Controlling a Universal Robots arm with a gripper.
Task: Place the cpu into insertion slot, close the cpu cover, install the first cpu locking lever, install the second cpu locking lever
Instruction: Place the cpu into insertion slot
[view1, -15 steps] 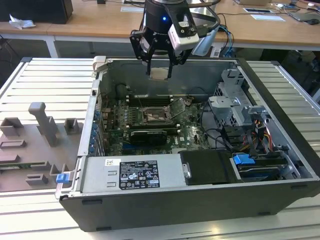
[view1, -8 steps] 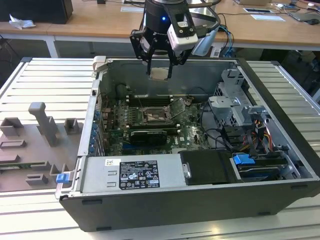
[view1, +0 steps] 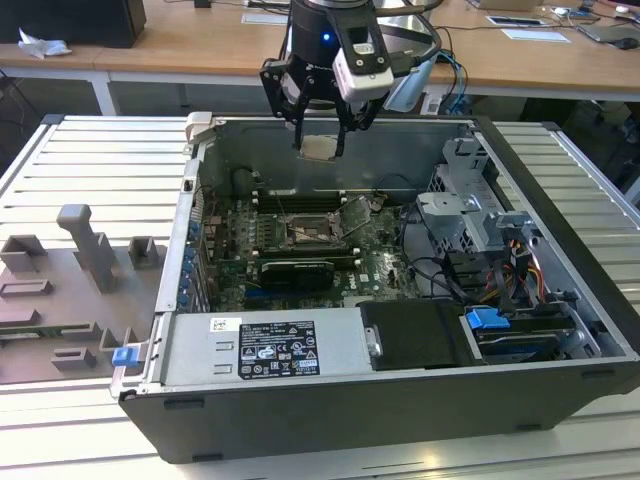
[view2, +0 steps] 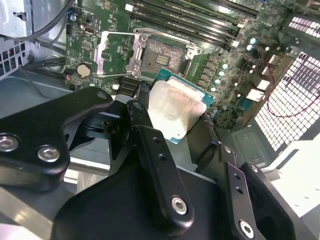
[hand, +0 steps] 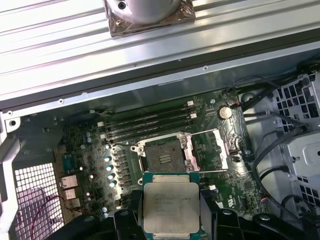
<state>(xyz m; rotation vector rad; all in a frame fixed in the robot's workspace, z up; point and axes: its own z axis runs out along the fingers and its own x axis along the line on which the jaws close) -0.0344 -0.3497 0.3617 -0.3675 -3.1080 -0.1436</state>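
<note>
My gripper (view1: 320, 148) hangs above the open computer case, shut on the cpu (view1: 319, 149), a flat square chip with a pale silvery face. In both wrist views the cpu (view2: 175, 106) (hand: 171, 204) sits level between the black fingers (view2: 142, 118), well above the board. The insertion slot (view1: 311, 232) (view2: 162, 54) (hand: 164, 155) lies open on the green motherboard, a dark square socket below the chip. The cpu cover (view2: 107, 52) (hand: 220, 148), a silvery frame plate, is swung open beside the slot.
Long black memory slots (hand: 150, 126) run behind the socket. A drive cage with cables (view1: 480, 235) fills the case's side at the exterior view's right, and a power supply (view1: 265, 345) sits at the front. A grey fixture (view1: 80, 270) stands outside the case.
</note>
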